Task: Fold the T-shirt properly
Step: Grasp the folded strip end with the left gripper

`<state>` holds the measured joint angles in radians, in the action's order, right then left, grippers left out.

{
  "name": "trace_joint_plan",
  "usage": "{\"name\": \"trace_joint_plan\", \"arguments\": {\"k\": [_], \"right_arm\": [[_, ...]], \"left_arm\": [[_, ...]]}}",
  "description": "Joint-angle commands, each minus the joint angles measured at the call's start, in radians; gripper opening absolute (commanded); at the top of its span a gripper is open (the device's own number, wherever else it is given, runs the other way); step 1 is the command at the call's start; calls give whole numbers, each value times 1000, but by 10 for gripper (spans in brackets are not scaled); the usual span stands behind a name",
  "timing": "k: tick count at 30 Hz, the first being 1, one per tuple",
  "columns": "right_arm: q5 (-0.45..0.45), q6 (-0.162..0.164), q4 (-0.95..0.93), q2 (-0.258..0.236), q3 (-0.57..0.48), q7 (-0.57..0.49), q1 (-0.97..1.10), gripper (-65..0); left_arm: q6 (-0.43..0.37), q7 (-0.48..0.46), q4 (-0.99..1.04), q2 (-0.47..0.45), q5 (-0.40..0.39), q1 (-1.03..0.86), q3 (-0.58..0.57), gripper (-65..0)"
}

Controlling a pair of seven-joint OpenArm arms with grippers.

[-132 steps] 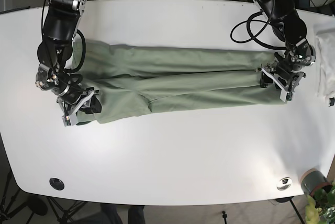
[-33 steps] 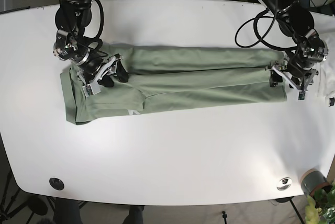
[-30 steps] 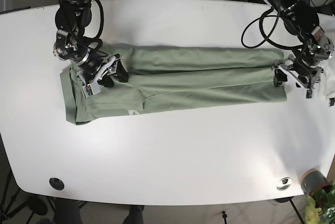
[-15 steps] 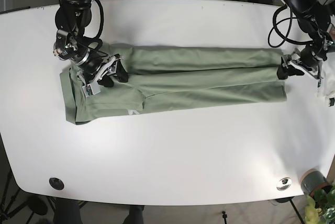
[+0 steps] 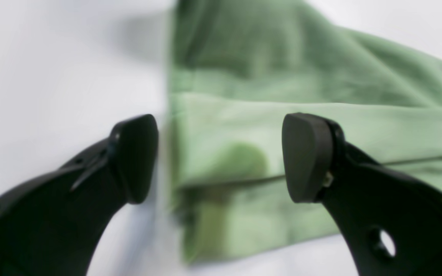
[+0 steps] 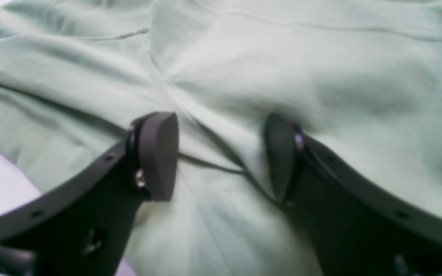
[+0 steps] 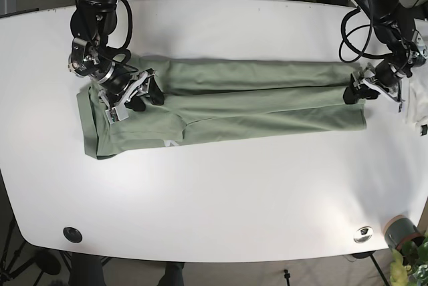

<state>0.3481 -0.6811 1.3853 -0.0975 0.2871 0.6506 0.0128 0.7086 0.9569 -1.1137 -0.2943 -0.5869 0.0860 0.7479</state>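
The green T-shirt (image 7: 254, 95) lies across the white table (image 7: 221, 186) as a long narrow strip, and its left end is turned over into a wider flap (image 7: 110, 125). My right gripper (image 7: 132, 99) rests on that left part. In the right wrist view it (image 6: 221, 155) is open, with wrinkled cloth (image 6: 313, 69) under and between its fingers (image 6: 157, 153). My left gripper (image 7: 366, 92) is at the strip's right end. In the left wrist view it (image 5: 221, 157) is open just above the shirt's edge (image 5: 213, 153), one finger (image 5: 134, 157) over bare table.
A white cloth (image 7: 418, 89) lies at the table's right edge, close to my left arm. A potted plant (image 7: 404, 246) stands past the front right corner. A black grommet (image 7: 72, 234) and a silver one (image 7: 363, 234) sit near the front edge.
My left gripper swung up and out to the right of the shirt's end, then came back a little toward it. The right arm and the shirt have stayed still over the last second.
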Motion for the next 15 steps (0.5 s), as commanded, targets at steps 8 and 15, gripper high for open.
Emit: {"name": "trace_joint_plan", "arguments": {"k": [8, 15], "right_arm": [[-4, 1, 10, -5, 4, 10, -7, -300], [-4, 1, 9, -5, 4, 10, -7, -301]], "left_arm": [[-10, 43, 36, -4, 38, -2, -4, -210], [-10, 38, 36, -4, 45, -2, -6, -560]]}}
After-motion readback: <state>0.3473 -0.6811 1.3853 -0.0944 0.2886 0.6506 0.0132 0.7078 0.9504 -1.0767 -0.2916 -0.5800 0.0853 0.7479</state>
